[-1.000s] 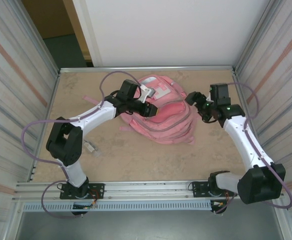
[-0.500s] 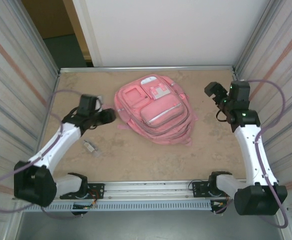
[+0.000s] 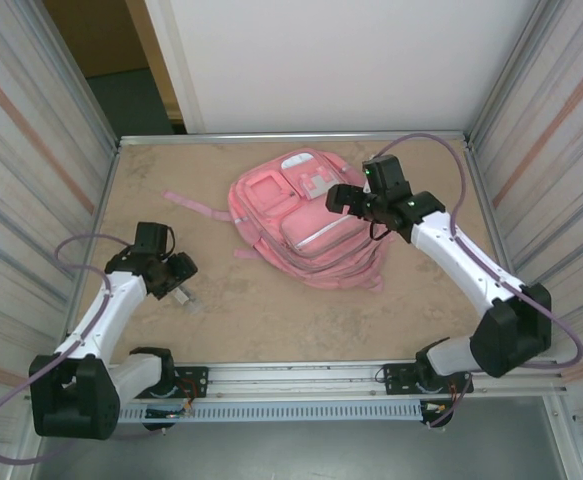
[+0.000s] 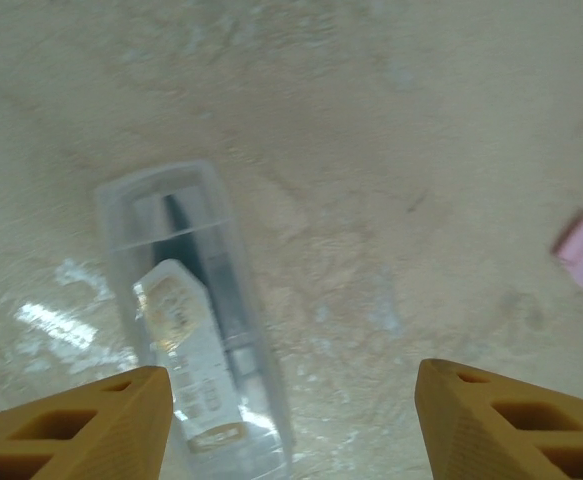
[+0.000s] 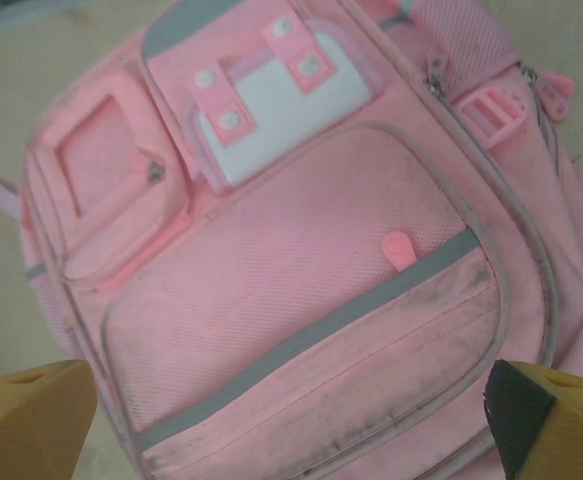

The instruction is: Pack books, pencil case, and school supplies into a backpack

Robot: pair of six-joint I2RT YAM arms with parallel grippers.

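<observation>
Backpack (image 3: pixel 301 232) lengthwise, far-left to near-right

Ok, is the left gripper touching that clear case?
Cannot tell: in the left wrist view one finger of the left gripper overlaps the clear case; height unclear.

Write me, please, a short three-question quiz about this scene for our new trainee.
1. True or false: the backpack lies with its front pockets facing up.
2. What lies on the table below the left end effector? A a clear plastic case, B a blue book, C a ruler.
3. Which end effector is above the backpack?
Key: 1 true; 2 A; 3 the right end effector.
</observation>
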